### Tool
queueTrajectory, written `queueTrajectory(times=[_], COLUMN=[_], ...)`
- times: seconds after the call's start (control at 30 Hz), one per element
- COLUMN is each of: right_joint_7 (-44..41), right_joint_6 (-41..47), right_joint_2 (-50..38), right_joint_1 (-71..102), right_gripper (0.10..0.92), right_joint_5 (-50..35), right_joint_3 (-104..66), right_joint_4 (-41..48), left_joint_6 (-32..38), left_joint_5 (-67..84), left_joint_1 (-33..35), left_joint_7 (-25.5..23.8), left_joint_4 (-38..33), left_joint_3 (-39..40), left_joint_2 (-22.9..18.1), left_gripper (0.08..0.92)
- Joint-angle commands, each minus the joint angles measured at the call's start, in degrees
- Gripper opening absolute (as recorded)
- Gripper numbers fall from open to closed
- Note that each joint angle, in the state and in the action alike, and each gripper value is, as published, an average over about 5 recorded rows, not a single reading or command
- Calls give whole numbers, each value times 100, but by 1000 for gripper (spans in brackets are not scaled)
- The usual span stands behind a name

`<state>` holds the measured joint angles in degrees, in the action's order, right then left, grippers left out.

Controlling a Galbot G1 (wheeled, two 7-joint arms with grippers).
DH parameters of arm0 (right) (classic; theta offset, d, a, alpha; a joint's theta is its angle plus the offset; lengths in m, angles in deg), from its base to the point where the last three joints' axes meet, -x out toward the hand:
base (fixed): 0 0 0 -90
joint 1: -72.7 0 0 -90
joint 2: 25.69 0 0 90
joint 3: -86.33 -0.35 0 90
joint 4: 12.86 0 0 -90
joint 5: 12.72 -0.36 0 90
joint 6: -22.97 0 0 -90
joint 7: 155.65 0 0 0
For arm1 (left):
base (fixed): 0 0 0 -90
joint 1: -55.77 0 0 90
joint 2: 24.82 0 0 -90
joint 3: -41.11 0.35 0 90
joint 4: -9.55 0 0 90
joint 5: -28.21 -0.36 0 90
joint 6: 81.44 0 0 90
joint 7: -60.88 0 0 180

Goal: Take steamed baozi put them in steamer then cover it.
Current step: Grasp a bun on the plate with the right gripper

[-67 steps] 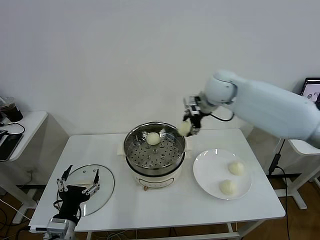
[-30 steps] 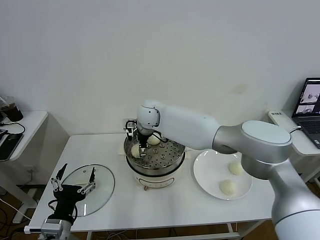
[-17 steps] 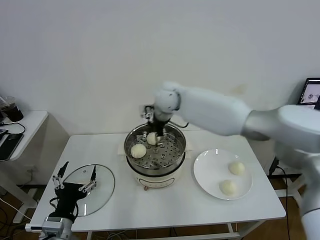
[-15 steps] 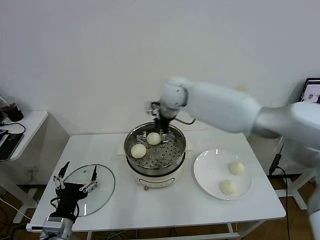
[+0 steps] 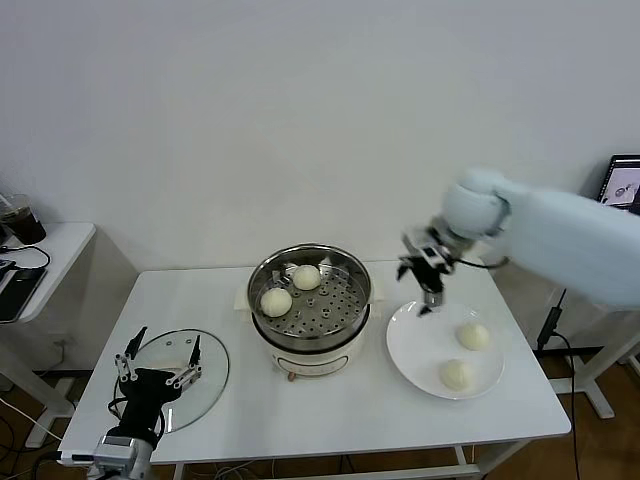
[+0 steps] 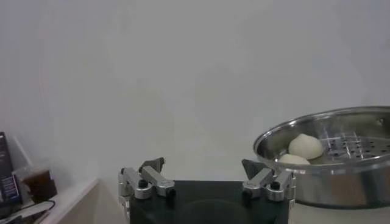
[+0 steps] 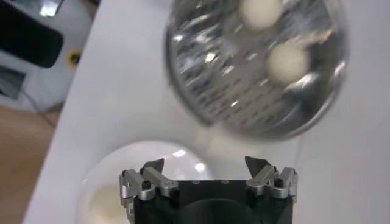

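Right hand (image 5: 428,280) moved from steamer (image 5: 310,305) to above plate (image 5: 420,350) rim, open, empty. Worktop (image 5: 300,410): steamer centre, two baozi (image 5: 277,300) inside; two on plate. Cover (image 5: 205,375) under open left hand (image 5: 160,362).

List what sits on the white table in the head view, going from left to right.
Round clear glass lid with the open left gripper over it → shiny steel steamer basket on its cream-white pot → open right gripper → flat white round plate holding two cream-white buns.
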<state>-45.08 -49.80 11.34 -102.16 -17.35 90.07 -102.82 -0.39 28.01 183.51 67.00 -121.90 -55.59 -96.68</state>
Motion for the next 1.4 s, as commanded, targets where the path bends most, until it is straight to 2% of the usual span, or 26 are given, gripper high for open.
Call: queueTrajectory(times=[0.03, 0.43, 1.0, 1.4], right_joint_7=[-29, 310, 478, 451], right_joint_6=[-258, -132, -108, -37], right_joint_2=[-1312, -1045, -46, 210], right_joint_1=[1436, 2609, 2740, 2812], right_gripper=[823, 823, 823, 806], right_joint_5=[873, 1400, 1568, 1617], right_joint_3=[-758, -1320, -1345, -1332], right_joint_4=[-630, -205, 924, 1147], left_joint_6=[-1, 13, 21, 20], left_joint_5=[-33, -153, -151, -151], left_joint_1=[10, 108, 151, 122], left_joint_7=[-2, -1, 0, 3], left_joint_4=[11, -21, -17, 33], left_joint_3=[22, 41, -51, -61], left_joint_2=[-20, -159, -151, -167], left_gripper=[823, 823, 823, 823])
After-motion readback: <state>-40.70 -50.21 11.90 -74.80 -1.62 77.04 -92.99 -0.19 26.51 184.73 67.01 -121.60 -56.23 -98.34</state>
